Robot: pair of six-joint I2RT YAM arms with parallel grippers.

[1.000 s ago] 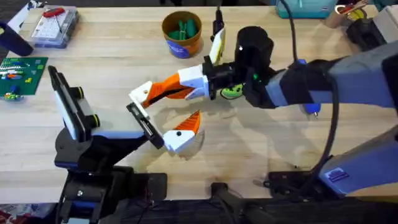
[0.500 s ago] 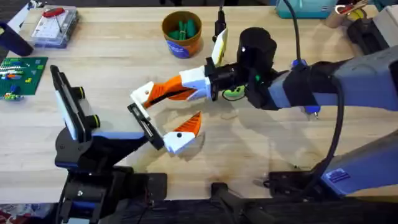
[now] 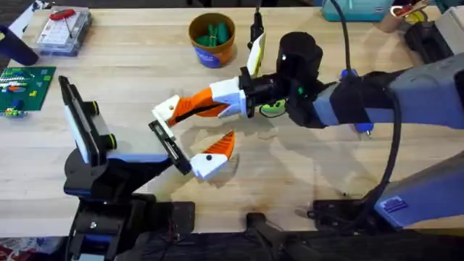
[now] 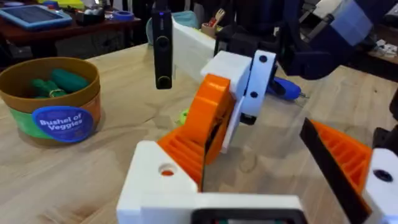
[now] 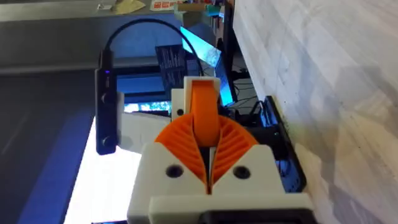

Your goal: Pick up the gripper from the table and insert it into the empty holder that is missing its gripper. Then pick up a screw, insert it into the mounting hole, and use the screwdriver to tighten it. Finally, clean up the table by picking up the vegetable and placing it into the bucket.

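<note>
- Gripper (image 3: 194, 106), orange wedge with white base, sits clamped between the right fingers (image 5: 214, 146) above the desk (image 3: 130, 80), its white end beside the upper tip of the holder (image 3: 168, 145).
- Holder, a thin black bar on the left arm's wrist end, carries the matching orange finger (image 3: 214, 153) at its lower end.
- Right gripper (image 3: 250, 98) reaches in from the right, clenched on the wedge.
- Left gripper: its fingers are wide apart.
- Vegetable (image 3: 271, 109), lime-green, lies on the desk just under the right wrist.
- Bucket (image 3: 212, 38) stands at the far side, holding dark green sticks (image 4: 59, 83).
</note>
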